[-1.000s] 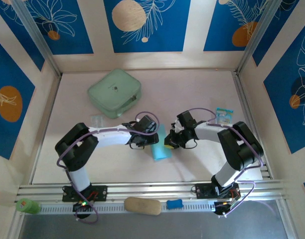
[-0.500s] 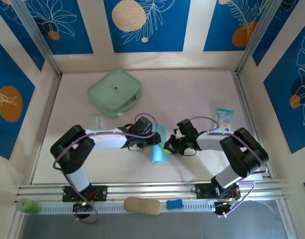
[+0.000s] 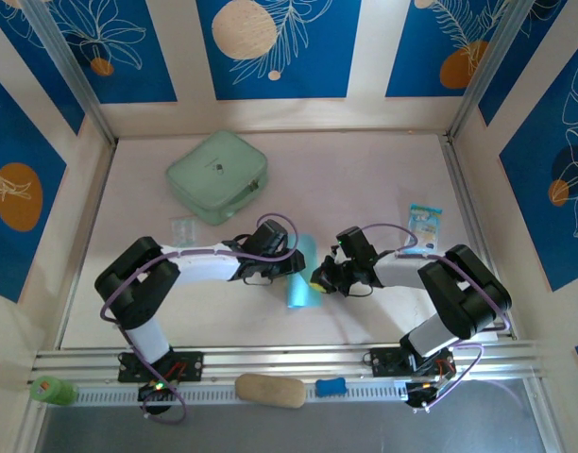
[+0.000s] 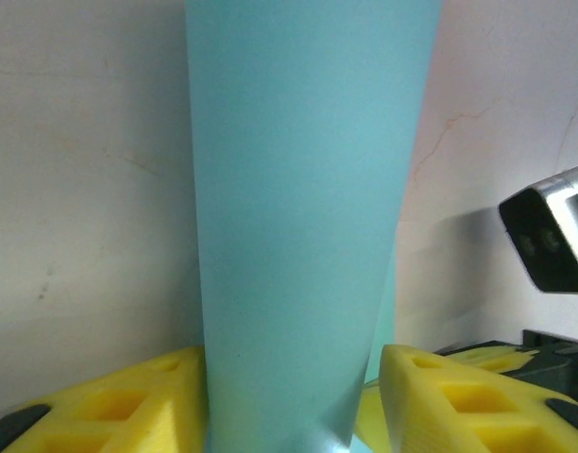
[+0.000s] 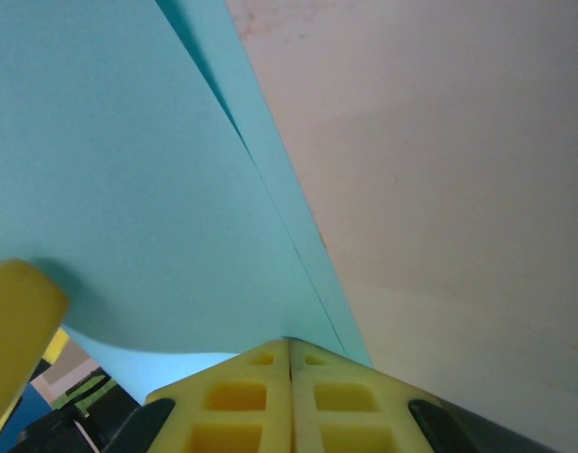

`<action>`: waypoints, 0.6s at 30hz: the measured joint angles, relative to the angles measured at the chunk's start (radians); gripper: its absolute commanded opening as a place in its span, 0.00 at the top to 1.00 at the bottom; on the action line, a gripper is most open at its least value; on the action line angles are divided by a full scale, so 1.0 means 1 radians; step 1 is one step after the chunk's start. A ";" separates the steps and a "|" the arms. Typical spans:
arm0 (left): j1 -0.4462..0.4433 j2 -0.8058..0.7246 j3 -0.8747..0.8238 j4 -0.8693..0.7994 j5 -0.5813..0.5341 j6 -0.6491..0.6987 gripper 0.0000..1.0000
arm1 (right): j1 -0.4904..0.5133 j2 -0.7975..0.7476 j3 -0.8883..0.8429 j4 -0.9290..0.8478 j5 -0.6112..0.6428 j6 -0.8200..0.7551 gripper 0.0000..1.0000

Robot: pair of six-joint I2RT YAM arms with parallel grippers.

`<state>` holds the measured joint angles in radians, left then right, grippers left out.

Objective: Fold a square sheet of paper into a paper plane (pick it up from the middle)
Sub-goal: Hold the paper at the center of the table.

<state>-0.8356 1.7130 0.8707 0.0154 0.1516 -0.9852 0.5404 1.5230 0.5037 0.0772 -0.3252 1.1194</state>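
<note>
Overhead view of a pale table (image 3: pixel 365 170) inside a blue-patterned enclosure. Two robot arms reach in from the near edge and meet at the middle of the table.

Between them lies the square sheet of paper (image 3: pixel 298 291), light cyan-blue and already folded into a narrow, slightly tapering strip. It rests on the table with its upper layer bulging in a loose curl, its long axis running away from the arms.

The left gripper (image 3: pixel 291 269) sits over the strip's middle. In the left wrist view its yellow fingers (image 4: pixel 128 406) stand apart, one at each long edge of the paper, bracketing the strip. Whether they squeeze it cannot be told.

The right gripper (image 3: pixel 317 279) comes in from the other side. In the right wrist view its two yellow fingertips (image 5: pixel 251 396) are pressed together, tips at a layered edge of the paper. Whether a layer is nipped between them cannot be told.

A mint-green case (image 3: pixel 218 175) sits well apart at the far left, and a small printed packet (image 3: pixel 424 220) lies near the right wall.

The task appears to be mid-fold: layers are folded over, but no finished dart with spread wings is visible. The next move likely calls for one gripper to steady the strip while the other sets or opens a crease. Pressure would need to be light so the thin paper neither slides nor buckles.
</note>
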 measured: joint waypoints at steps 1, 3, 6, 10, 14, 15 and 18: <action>0.000 0.000 0.002 -0.013 -0.004 0.002 0.55 | 0.000 -0.003 -0.005 0.007 -0.001 -0.001 0.89; 0.000 0.004 0.006 -0.043 -0.014 0.013 0.58 | -0.005 -0.010 -0.007 0.012 -0.004 -0.005 0.88; 0.000 0.025 0.030 -0.095 -0.032 0.027 0.59 | -0.015 -0.057 -0.006 -0.018 0.001 -0.021 0.84; -0.001 0.055 0.097 -0.185 -0.043 0.050 0.59 | -0.035 -0.233 -0.002 -0.097 0.062 -0.044 0.80; -0.003 0.064 0.120 -0.220 -0.045 0.069 0.57 | -0.085 -0.435 -0.002 -0.187 0.133 -0.077 0.72; -0.003 0.065 0.122 -0.224 -0.045 0.072 0.57 | -0.100 -0.481 -0.002 -0.215 0.148 -0.088 0.72; -0.003 0.069 0.128 -0.234 -0.045 0.079 0.56 | -0.148 -0.585 -0.004 -0.292 0.173 -0.117 0.72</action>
<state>-0.8383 1.7821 0.9989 -0.2184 0.1062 -0.9058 0.3920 0.9382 0.4995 -0.2146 -0.1520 1.0027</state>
